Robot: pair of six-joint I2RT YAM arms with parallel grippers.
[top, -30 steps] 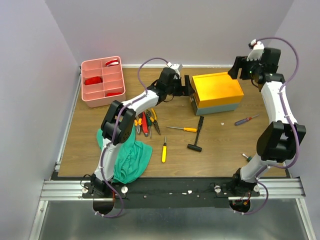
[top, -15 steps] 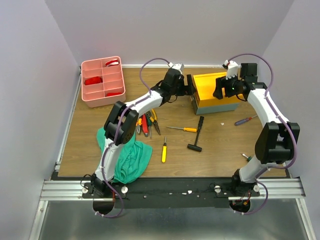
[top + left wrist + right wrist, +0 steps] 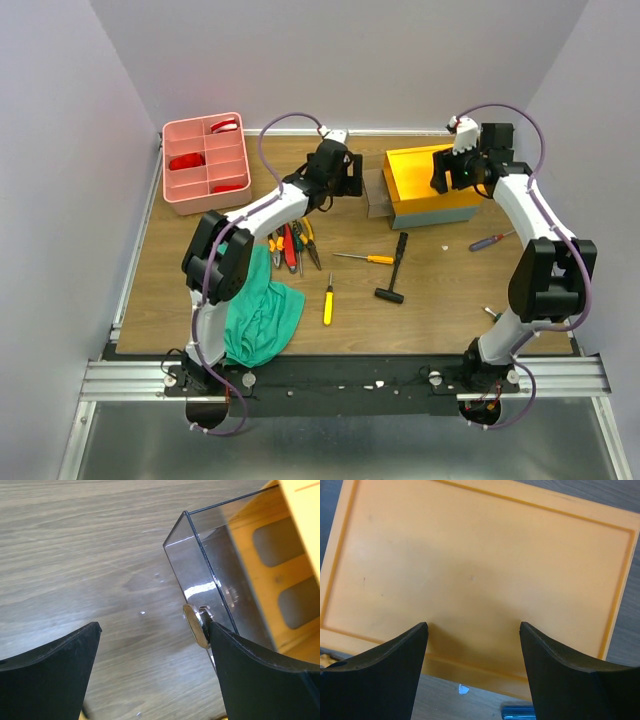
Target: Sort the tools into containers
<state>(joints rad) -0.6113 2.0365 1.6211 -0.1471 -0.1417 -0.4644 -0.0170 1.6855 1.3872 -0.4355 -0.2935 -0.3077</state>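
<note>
The toolbox [image 3: 412, 182] has a yellow top and a grey base. Its clear drawer [image 3: 376, 194] stands pulled out to the left. In the left wrist view the drawer [image 3: 210, 555] shows a metal knob [image 3: 194, 625] that touches my right finger. My left gripper [image 3: 357, 178] [image 3: 154, 627] is open at the drawer front. My right gripper [image 3: 446, 174] [image 3: 474, 625] is open and rests over the yellow lid [image 3: 480, 555]. Pliers [image 3: 291, 243], two yellow screwdrivers [image 3: 366, 258] [image 3: 327, 300] and a black hammer [image 3: 396, 268] lie on the table. The pink tray [image 3: 176, 198] holds red items.
A green cloth [image 3: 262, 312] lies at the front left. A dark-handled screwdriver [image 3: 492, 240] lies right of the toolbox, and a small tool [image 3: 490, 313] lies by the right arm's base. A blue handle [image 3: 520, 712] shows beside the lid. Walls close in on three sides.
My left gripper has moved left and the drawer has slid out of the toolbox with it. My right gripper came down from the far right onto the lid and stays there.
</note>
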